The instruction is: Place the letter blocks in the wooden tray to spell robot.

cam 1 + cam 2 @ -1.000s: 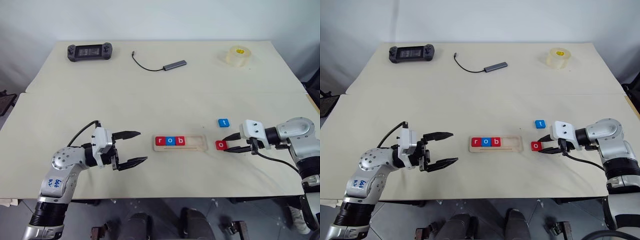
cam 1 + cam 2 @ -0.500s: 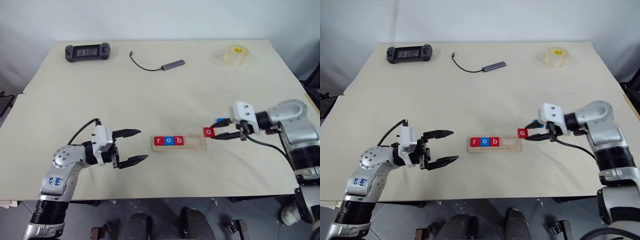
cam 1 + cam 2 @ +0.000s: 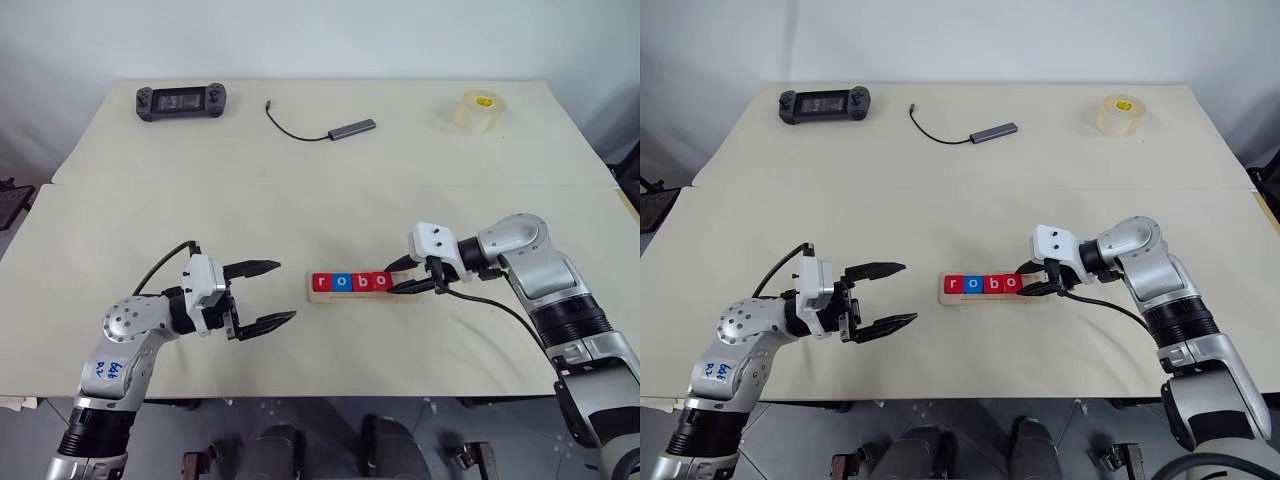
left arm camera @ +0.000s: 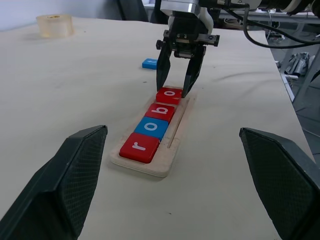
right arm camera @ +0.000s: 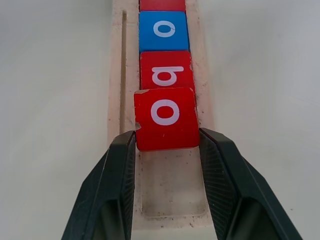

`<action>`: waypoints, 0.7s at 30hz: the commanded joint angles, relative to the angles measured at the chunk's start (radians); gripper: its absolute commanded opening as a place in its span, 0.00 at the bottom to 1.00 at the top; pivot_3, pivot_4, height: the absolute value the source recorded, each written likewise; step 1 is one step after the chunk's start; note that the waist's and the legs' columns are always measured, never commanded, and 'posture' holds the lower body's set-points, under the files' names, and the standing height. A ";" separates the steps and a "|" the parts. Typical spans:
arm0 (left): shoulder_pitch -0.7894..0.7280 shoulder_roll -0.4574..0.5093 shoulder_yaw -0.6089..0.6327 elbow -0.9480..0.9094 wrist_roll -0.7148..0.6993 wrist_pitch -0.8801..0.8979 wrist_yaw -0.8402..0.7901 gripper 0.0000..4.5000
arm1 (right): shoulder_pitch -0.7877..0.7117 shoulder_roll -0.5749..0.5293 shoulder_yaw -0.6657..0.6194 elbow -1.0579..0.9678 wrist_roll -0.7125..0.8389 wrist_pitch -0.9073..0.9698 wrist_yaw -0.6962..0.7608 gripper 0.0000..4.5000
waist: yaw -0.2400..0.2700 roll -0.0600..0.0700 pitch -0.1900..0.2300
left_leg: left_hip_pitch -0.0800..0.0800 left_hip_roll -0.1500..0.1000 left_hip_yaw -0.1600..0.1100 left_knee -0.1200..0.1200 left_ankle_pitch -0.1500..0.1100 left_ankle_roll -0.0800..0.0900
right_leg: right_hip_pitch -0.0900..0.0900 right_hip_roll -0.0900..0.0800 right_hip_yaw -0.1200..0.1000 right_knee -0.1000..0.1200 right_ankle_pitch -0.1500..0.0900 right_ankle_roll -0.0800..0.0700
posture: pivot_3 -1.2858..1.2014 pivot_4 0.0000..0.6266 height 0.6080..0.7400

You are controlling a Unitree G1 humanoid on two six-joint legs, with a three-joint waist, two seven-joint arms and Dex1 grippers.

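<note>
- My right gripper [image 5: 167, 150] is clamped on a red "o" block [image 5: 165, 118], one finger on each side edge.
- This block is just above the wooden tray [image 3: 361, 296], over the fourth place in the row, next to the red "b" block [image 5: 166, 70].
- Beyond the "b" in the tray come a blue "o" block [image 5: 163, 30] and then a red "r" block [image 4: 139, 147] at the tray's left end.
- The blue "t" block [image 4: 149, 63] lies flat on the table [image 3: 300, 190], near the tray's right end and on its far side.
- My left gripper [image 3: 266, 295] hovers just left of the tray, its fingers spread apart and holding nothing.
- Far beyond the tray, along the table's back edge, lie a black game controller [image 3: 180, 101], a grey cable adapter [image 3: 350, 128] and a roll of clear tape [image 3: 477, 109].
</note>
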 commanded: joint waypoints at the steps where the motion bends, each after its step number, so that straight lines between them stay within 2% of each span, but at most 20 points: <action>1: 0.011 0.006 0.020 -0.038 -0.018 0.002 0.011 1.00 | -0.020 0.007 -0.010 0.002 0.004 0.002 0.000 0.32 | 0.000 0.000 0.000 | 0.000 0.000 0.000 0.000 0.000 0.000 | 0.000 0.000 0.000 0.000 0.000 0.000 | 0.52 0.24 1.00; 2: 0.010 0.005 0.019 -0.039 -0.017 0.003 0.013 1.00 | -0.019 0.008 -0.009 -0.001 0.007 0.017 0.004 0.32 | -0.001 0.000 0.000 | 0.000 0.000 0.000 0.000 0.000 0.000 | 0.000 0.000 0.000 0.000 0.000 0.000 | 0.52 0.24 1.00; 3: 0.009 0.004 0.018 -0.039 -0.017 0.003 0.014 1.00 | -0.017 0.008 -0.006 -0.006 0.009 0.031 0.010 0.49 | -0.001 0.000 0.000 | 0.000 0.000 0.000 0.000 0.000 0.000 | 0.000 0.000 0.000 0.000 0.000 0.000 | 0.52 0.24 1.00; 8: 0.002 0.003 0.017 -0.035 -0.018 0.002 0.018 1.00 | -0.012 0.004 -0.041 -0.044 0.042 0.049 0.009 0.83 | -0.001 0.000 0.000 | 0.000 0.000 0.000 0.000 0.000 0.000 | 0.000 0.000 0.000 0.000 0.000 0.000 | 0.52 0.24 1.00; 14: 0.003 0.001 0.014 -0.033 -0.017 0.000 0.020 1.00 | 0.014 -0.055 -0.121 -0.110 0.097 0.107 0.001 0.83 | 0.002 0.000 0.000 | 0.000 0.000 0.000 0.000 0.000 0.000 | 0.000 0.000 0.000 0.000 0.000 0.000 | 0.52 0.24 1.00; 19: 0.006 -0.001 0.014 -0.018 -0.014 -0.007 0.016 1.00 | 0.202 -0.123 -0.289 -0.246 0.187 0.127 -0.077 0.83 | 0.017 0.000 0.000 | 0.000 0.000 -0.002 -0.001 0.000 0.000 | 0.002 0.000 -0.002 -0.002 0.000 0.000 | 0.52 0.24 1.00; 21: 0.002 0.000 0.016 -0.004 -0.015 -0.009 0.010 1.00 | 0.302 -0.141 -0.361 -0.303 0.200 0.120 -0.129 0.96 | 0.019 0.000 0.000 | 0.000 0.000 -0.002 -0.001 0.000 0.000 | 0.002 0.000 -0.002 -0.003 0.000 0.000 | 0.52 0.24 1.00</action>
